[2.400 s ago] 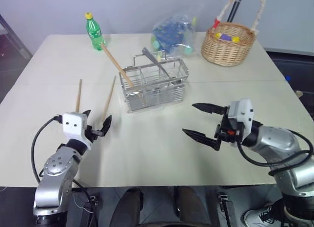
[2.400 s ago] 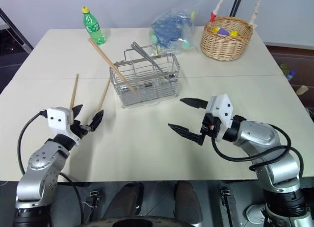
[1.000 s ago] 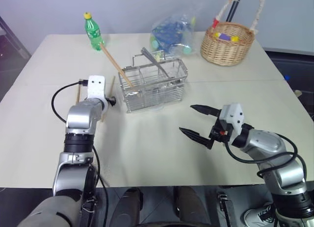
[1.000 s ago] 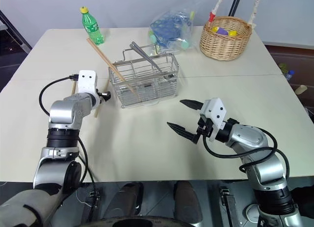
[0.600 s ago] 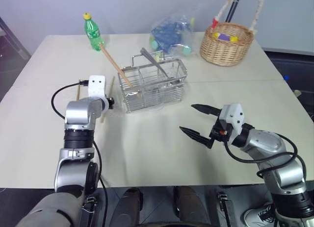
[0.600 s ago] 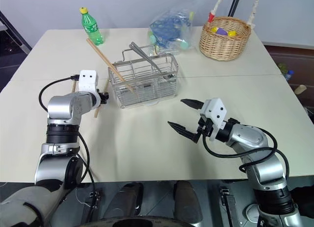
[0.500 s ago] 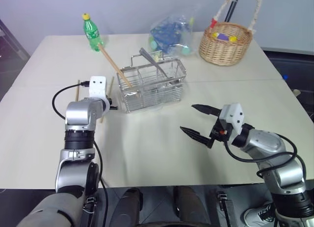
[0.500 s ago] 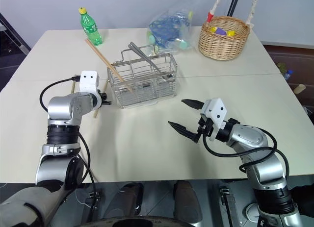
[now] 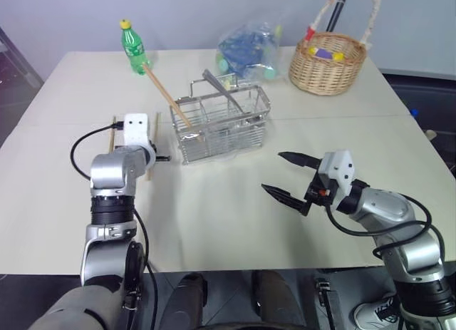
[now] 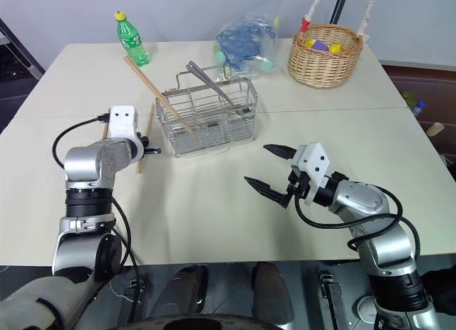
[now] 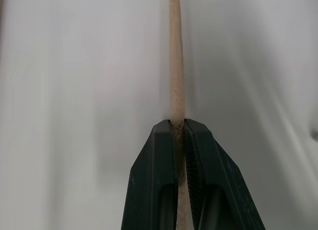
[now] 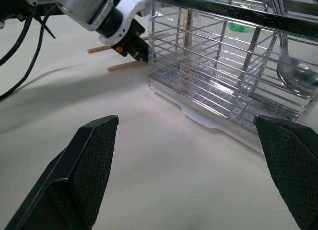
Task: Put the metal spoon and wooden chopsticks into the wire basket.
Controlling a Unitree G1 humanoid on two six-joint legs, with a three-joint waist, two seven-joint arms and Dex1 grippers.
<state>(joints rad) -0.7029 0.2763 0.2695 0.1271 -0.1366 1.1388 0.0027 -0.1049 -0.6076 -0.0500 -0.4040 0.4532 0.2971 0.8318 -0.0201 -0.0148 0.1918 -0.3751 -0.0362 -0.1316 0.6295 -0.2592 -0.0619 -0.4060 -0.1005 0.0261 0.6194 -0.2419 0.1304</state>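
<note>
My left gripper [image 11: 177, 123] is shut on one wooden chopstick [image 11: 175, 66], which lies low along the table just left of the wire basket [image 9: 224, 127]. A second chopstick [image 9: 112, 134] lies on the table left of that hand. Another chopstick [image 9: 167, 95] leans inside the basket's left end. The metal spoon [image 9: 221, 86] stands in the basket, its bowl [image 12: 297, 75] down behind the wires. My right gripper [image 9: 271, 172] hovers open and holding nothing over the table, right of and nearer than the basket.
A green bottle [image 9: 134, 45] stands at the far left of the table [image 9: 214, 223]. A plastic bag [image 9: 249, 48] lies behind the wire basket, and a round wicker basket [image 9: 329, 63] sits at the far right.
My left arm reached forward from the table's near edge to the chopstick beside the basket, and its fingers shut on it. The right gripper stayed in place, open.
</note>
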